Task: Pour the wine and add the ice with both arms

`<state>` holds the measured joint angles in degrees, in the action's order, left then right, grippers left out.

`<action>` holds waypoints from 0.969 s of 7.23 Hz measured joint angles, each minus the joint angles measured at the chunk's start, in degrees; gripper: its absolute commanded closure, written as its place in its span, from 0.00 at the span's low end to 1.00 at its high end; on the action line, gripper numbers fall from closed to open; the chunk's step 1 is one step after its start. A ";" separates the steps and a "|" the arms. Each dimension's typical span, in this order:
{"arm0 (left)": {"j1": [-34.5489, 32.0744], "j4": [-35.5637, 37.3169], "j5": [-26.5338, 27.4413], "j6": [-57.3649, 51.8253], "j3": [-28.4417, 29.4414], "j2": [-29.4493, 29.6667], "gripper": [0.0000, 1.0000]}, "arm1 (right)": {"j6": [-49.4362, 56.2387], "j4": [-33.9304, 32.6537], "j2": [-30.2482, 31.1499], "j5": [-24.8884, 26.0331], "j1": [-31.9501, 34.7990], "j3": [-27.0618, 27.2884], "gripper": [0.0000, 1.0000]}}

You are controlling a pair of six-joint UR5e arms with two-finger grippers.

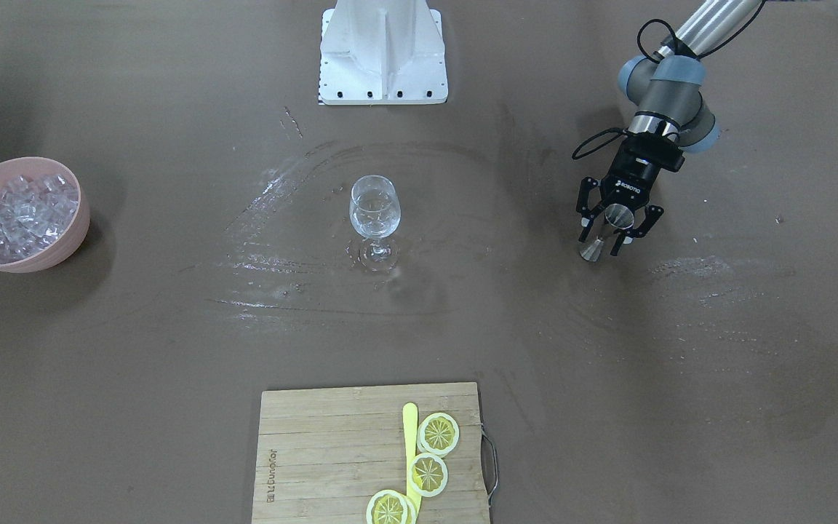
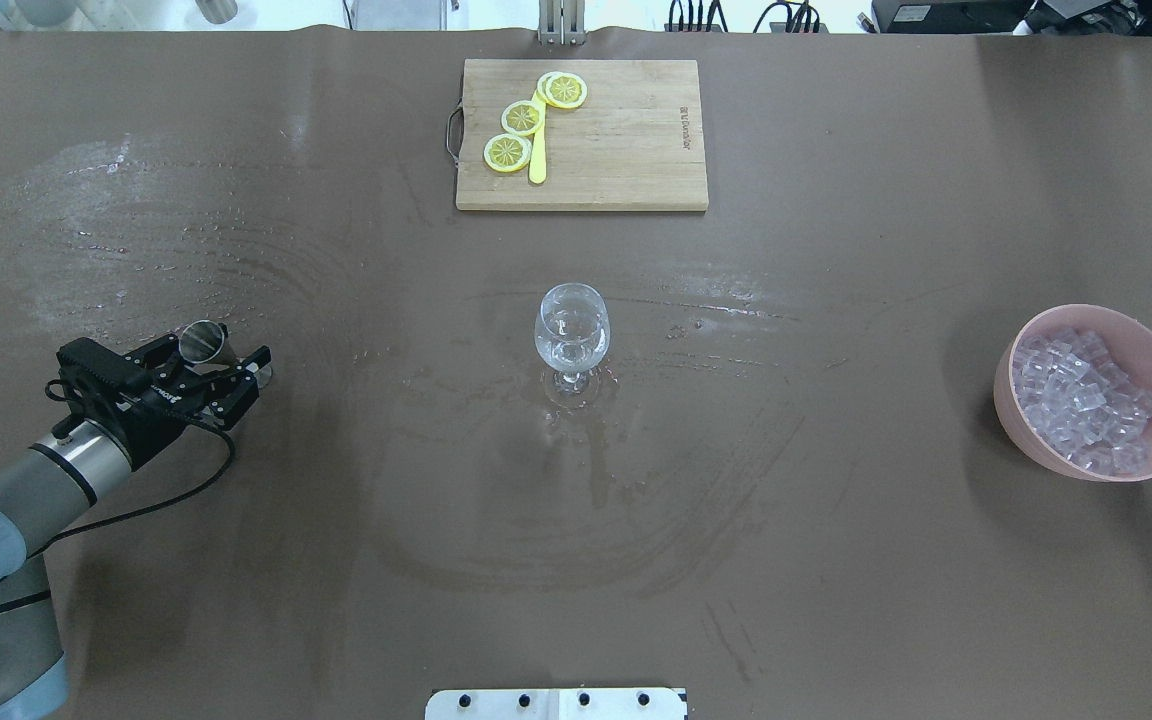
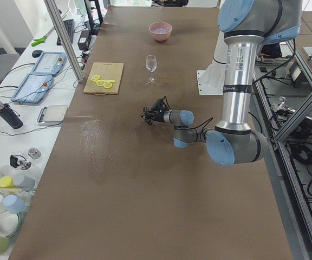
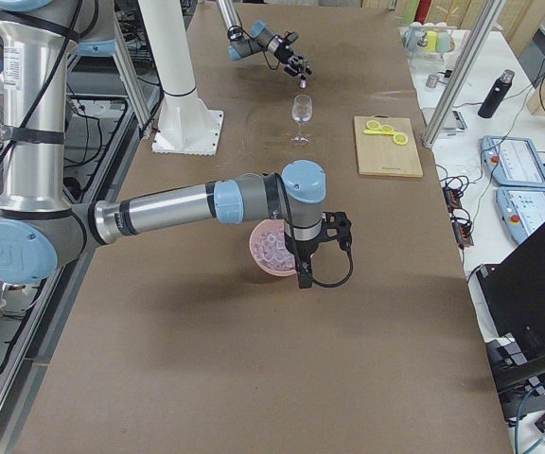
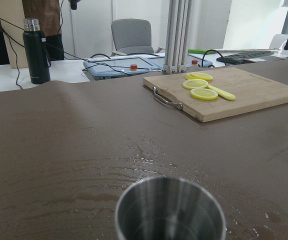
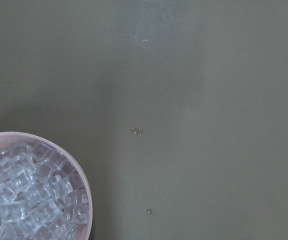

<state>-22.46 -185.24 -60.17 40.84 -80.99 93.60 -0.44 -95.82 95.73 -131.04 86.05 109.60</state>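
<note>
Nearest the left wrist camera stands a steel jigger (image 5: 170, 210), upright on the streaked desk (image 1: 172, 407) between the spread fingers of the left gripper (image 1: 610, 239), which looks released rather than clamped on it. Ice (image 1: 22, 211) fills a pink bowl (image 1: 62, 251) at the desk's end on the robot's right, well apart from the glass (image 1: 374, 211) at mid-desk, which holds a little clear liquid. Beside that bowl hangs the right gripper (image 4: 305, 270), wide open, and lemon slices (image 1: 438, 434) lie on a board (image 1: 317, 451) at the edge opposite the robot.
</note>
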 measured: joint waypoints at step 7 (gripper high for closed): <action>-0.02 -2.48 -1.68 -0.13 0.25 -0.65 0.01 | 0.00 -0.05 0.00 0.00 0.00 0.26 0.00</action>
<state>-22.49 -187.71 -61.85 40.70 -80.73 92.94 -0.44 -95.88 95.72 -131.05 86.04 109.86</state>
